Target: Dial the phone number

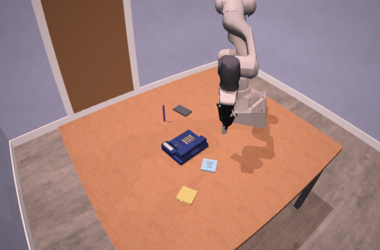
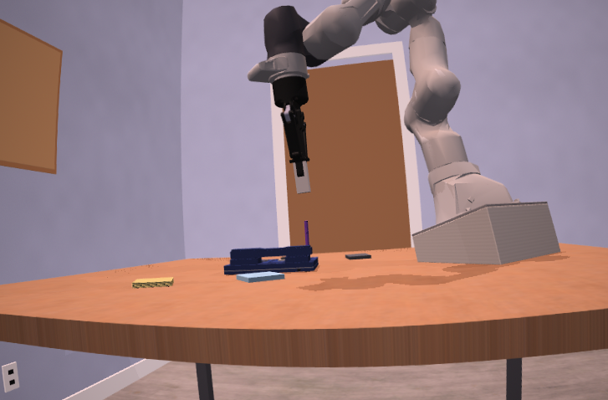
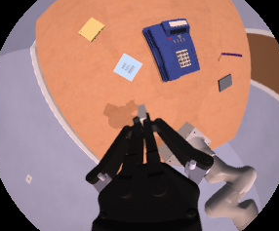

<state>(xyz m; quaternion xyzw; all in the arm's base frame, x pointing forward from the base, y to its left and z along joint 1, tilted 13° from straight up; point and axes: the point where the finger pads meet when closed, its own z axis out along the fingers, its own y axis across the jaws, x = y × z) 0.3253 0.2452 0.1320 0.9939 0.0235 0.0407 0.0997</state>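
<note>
A dark blue desk phone lies mid-table, its handset in the cradle along one side. Its pale keypad faces up. A light blue note with small writing lies flat on the table beside the phone. My gripper is shut with nothing between its fingers. It hangs well above the table, clear of the phone, off to the side toward the robot base.
A yellow pad lies near the table's front. A purple pen stands upright behind the phone. A dark flat slab lies beside it. The robot base sits at the back.
</note>
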